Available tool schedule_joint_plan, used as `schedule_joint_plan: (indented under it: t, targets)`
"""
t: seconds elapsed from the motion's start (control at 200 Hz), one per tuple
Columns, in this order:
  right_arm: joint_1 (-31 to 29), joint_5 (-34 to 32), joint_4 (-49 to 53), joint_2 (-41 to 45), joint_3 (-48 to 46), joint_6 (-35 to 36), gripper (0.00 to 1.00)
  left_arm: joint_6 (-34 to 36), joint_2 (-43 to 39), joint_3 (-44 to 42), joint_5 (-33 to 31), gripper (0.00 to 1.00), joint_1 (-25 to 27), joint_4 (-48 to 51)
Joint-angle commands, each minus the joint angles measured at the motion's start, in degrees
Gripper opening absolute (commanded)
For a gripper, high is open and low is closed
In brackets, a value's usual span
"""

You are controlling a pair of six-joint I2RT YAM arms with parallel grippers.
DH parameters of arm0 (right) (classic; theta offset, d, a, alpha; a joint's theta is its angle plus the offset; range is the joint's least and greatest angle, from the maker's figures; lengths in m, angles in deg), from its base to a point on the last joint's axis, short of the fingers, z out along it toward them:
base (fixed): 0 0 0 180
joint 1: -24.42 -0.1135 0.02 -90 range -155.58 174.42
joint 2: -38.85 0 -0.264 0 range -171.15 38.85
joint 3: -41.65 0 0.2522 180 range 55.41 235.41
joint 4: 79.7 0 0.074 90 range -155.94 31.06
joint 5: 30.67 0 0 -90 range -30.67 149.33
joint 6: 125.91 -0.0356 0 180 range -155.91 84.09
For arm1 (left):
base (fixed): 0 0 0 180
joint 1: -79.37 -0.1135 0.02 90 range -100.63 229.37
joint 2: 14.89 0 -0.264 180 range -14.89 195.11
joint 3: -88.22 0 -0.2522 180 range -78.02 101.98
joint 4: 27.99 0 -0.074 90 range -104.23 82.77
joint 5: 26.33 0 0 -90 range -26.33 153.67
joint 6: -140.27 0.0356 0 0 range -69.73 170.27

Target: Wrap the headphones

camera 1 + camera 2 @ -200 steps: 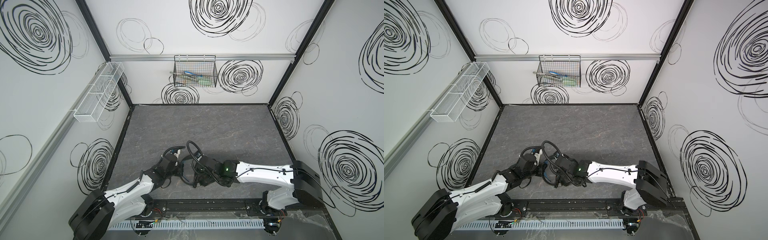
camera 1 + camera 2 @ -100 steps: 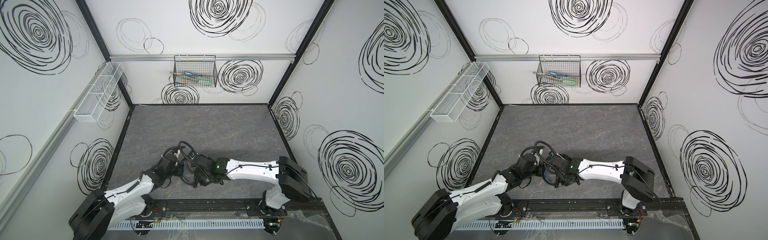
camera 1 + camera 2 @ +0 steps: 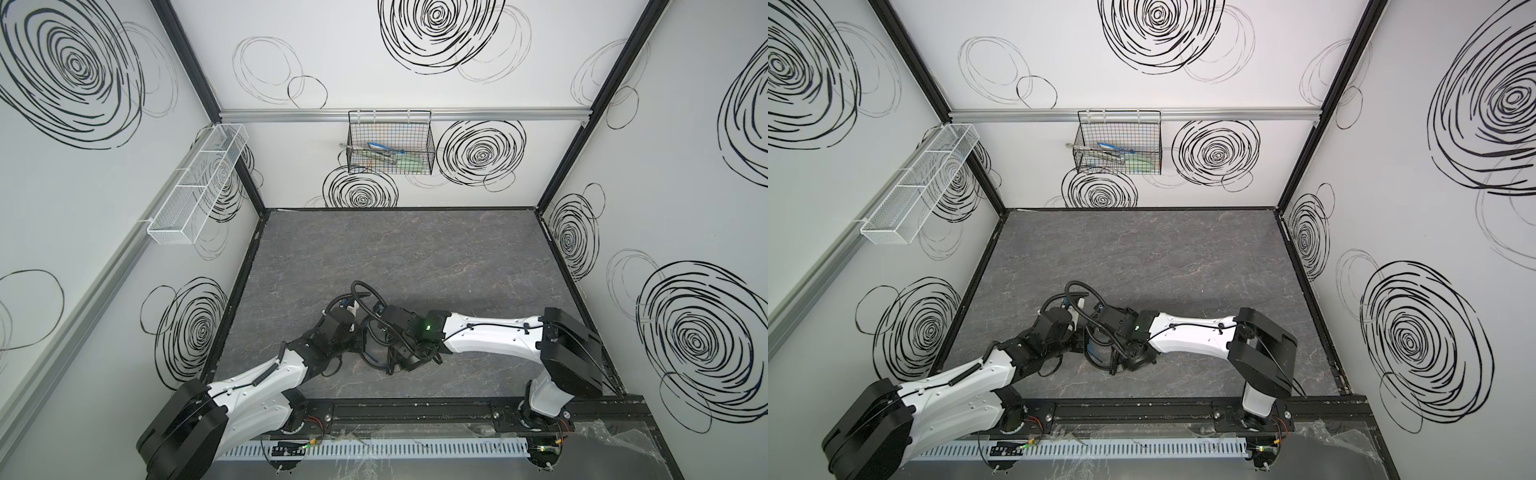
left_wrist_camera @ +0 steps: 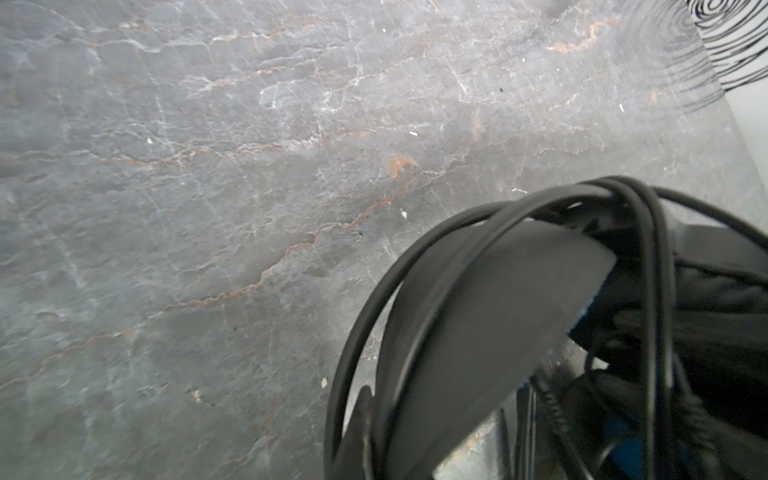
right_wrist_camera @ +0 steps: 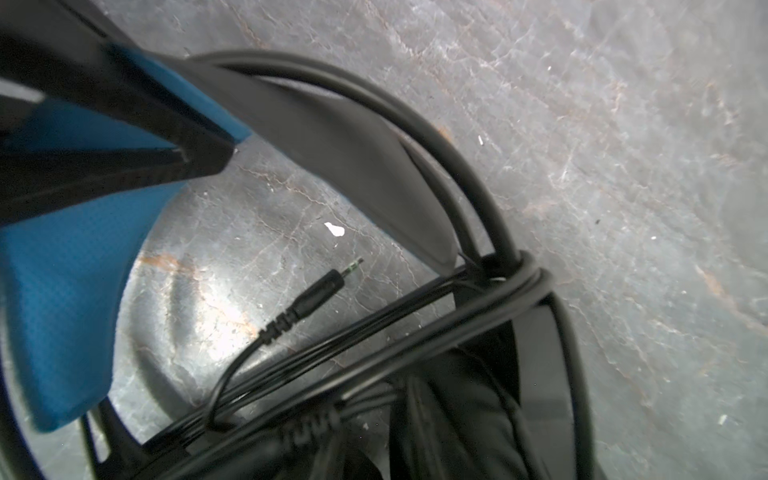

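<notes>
Black headphones at six o'clock of table, cable wound round headband, left gripper closed at their nine o'clock, right gripper open-or-shut unclear

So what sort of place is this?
Likely a purpose-built robot test booth: swirl-patterned white walls, a slate-look tabletop, a black wire basket hung on the back rail.

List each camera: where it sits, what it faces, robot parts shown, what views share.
Both top views: high above the near edge, looking down at the table; left arm and right arm meet at the headphones.
Left wrist: close, facing headband and table; no robot part clear.
Right wrist: close, facing plug and blue strap; robot parts unclear.
Shared: the headphones.
</notes>
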Motion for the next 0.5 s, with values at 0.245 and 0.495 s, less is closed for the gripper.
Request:
schedule_joint_plan:
  t: [0.245, 0.495]
  targets:
    - [8.3, 13.2, -9.5, 3.4, -6.1, -0.8, 0.47, -0.1, -2.0, 1.3, -1.0, 0.0, -1.4, -3.5]
    - [9.2, 12.7, -11.7, -2.1, -2.5, -1.1, 0.49, 0.0, -1.4, 1.5, -0.6, 0.0, -1.7, -3.9]
